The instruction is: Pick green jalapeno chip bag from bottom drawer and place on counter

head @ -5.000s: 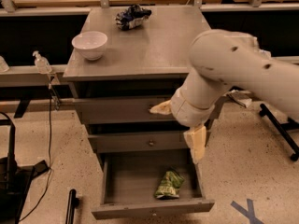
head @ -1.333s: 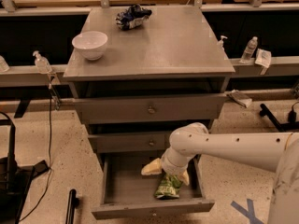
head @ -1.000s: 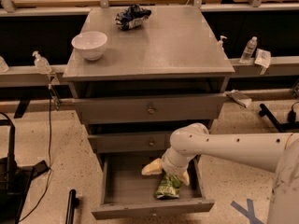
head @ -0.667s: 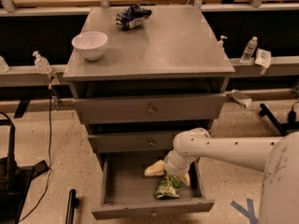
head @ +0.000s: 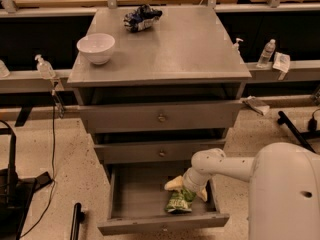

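Observation:
The green jalapeno chip bag lies on the floor of the open bottom drawer, toward its right front. My gripper reaches down into the drawer from the right and sits right over the top of the bag. Its pale fingers are spread apart, one on each side of the bag's upper end, and it is open. The white arm covers the drawer's right side. The grey counter is the cabinet's flat top.
A white bowl stands at the counter's left. A dark blue-and-white bag lies at its back. Two shallower drawers with knobs are above. Bottles stand on the side ledges. A black stand is on the floor at left.
The gripper came down from in front of the upper drawers into the bottom drawer. In the last second it shifted slightly right and lower onto the bag. The bag has not moved.

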`<state>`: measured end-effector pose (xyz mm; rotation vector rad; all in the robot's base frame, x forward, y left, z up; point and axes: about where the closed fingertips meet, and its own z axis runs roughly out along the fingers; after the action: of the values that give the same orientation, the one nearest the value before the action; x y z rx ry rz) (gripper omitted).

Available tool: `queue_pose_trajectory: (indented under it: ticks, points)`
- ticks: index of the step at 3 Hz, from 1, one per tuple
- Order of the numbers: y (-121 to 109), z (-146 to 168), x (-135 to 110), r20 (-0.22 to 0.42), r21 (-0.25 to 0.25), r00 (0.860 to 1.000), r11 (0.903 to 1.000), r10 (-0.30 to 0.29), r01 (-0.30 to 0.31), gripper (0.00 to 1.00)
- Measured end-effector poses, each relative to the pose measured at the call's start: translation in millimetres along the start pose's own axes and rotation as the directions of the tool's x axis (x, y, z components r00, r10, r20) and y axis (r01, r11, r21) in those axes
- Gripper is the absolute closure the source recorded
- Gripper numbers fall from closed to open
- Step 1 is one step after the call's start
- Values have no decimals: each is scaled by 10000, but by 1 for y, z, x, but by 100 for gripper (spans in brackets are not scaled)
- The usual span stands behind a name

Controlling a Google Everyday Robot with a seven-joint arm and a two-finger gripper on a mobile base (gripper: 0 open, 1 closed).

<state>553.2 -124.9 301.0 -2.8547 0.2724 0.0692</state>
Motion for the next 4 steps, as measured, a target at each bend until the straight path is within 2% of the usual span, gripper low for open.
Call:
queue_pose_trajectory:
  ticks: [1,2,3,4]
  points:
    - [26,38,14,-138,93,9993,9994,335,-333,0]
    - [37,87,25,-276,285,9983,9983,521,-513,0]
    - [35,115,32,-247,376,9982,9978,556,-546,0]
    - [41,140,39,-197,244,9959,9958,887,-882,16]
